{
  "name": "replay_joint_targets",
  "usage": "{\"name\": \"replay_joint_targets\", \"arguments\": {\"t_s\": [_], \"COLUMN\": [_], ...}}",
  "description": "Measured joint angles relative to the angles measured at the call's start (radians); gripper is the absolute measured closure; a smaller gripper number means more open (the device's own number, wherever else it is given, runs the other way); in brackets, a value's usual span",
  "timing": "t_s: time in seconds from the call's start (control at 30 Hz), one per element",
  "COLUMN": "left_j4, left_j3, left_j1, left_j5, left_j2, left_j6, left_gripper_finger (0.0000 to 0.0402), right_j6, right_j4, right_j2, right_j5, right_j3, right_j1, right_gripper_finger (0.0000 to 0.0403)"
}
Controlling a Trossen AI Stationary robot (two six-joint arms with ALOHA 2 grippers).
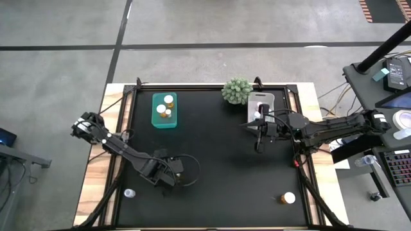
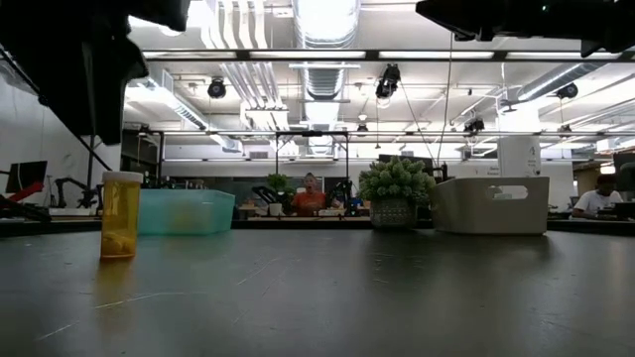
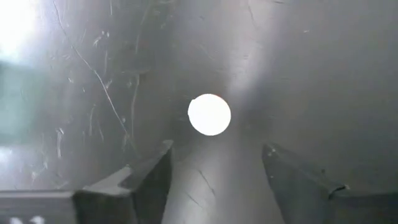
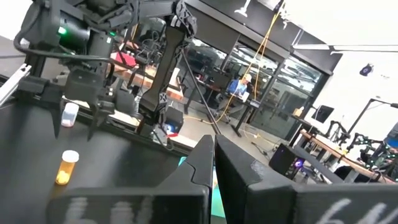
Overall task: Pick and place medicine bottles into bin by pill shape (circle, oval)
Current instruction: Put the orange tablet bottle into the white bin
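An amber medicine bottle (image 2: 121, 216) with a round white cap (image 3: 209, 114) stands upright on the black table, near its front left. My left gripper (image 3: 217, 148) hangs above it, pointing down and open; the cap shows just past the two fingertips, and nothing is between them. From the right wrist view the same bottle (image 4: 65, 167) stands below that gripper (image 4: 78, 124). My right gripper (image 4: 211, 155) is shut, held level above the table by the grey bin (image 1: 261, 106). The teal bin (image 1: 164, 110) holds three white-capped bottles.
Another amber bottle (image 1: 287, 198) stands at the front right. A small pale bottle (image 1: 130, 192) sits at the front left edge. A spiky green plant ball (image 1: 236, 90) stands at the back, between the two bins. People sit at desks beyond the table.
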Motion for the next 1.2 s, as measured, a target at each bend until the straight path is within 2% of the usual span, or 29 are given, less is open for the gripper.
{"name": "replay_joint_targets", "arguments": {"t_s": [0.13, 0.23, 0.4, 0.57, 0.93, 1.07, 1.2], "left_j4": [0.114, 0.196, 0.289, 0.292, 0.286, 0.285, 0.286], "left_j3": [-0.071, -0.118, -0.199, -0.204, -0.173, -0.155, -0.132], "left_j1": [-0.003, -0.002, 0.0, 0.0, 0.005, 0.021, 0.063], "left_j5": [-0.042, -0.079, -0.07, -0.073, -0.077, -0.079, -0.102], "left_j2": [0.0, -0.001, -0.002, -0.002, -0.005, -0.03, -0.052], "left_j6": [0.045, 0.052, 0.051, 0.052, 0.059, 0.09, 0.163], "left_gripper_finger": [0.0148, 0.0146, 0.0151, 0.0188, 0.0318, 0.0319, 0.0303], "right_j6": [-0.002, -0.002, -0.002, -0.002, 0.014, 0.034, 0.121], "right_j4": [0.0, -0.001, -0.001, 0.0, -0.01, -0.017, -0.057], "right_j2": [0.001, 0.001, 0.001, 0.001, 0.001, 0.001, 0.001], "right_j5": [0.0, 0.0, 0.0, 0.0, 0.0, 0.0, -0.003], "right_j3": [0.0, 0.0, 0.0, 0.0, 0.0, 0.0, 0.0], "right_j1": [0.0, 0.0, 0.0, 0.0, 0.0, 0.0, 0.0], "right_gripper_finger": [0.0394, 0.0394, 0.0394, 0.0394, 0.0394, 0.0394, 0.0393]}}
